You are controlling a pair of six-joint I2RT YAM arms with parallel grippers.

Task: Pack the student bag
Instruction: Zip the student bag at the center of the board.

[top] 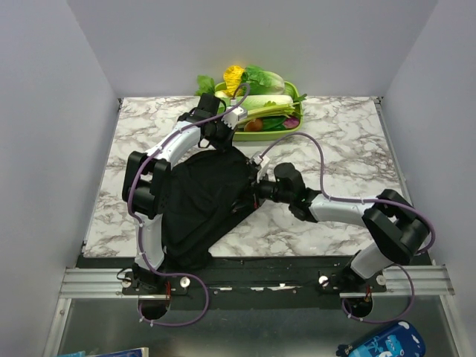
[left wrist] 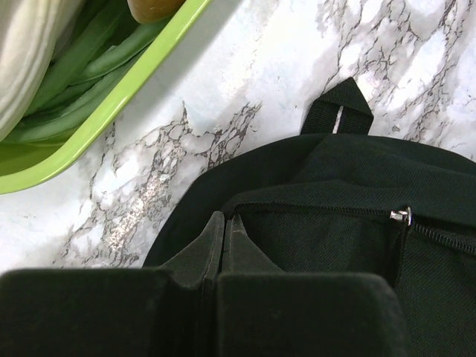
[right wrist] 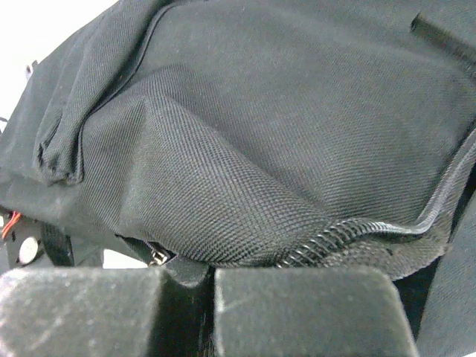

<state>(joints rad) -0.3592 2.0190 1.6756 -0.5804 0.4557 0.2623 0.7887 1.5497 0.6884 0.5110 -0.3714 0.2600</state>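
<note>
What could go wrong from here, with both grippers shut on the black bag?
1. The left gripper seems to pinch only a thin fold at the edge of the student bag; a pull may slip it free.
2. The green tray sits close beside that gripper; a lift toward it could knock it.
3. The right gripper grips fabric right by the zip coil; tugging there may snag or strain it.
</note>
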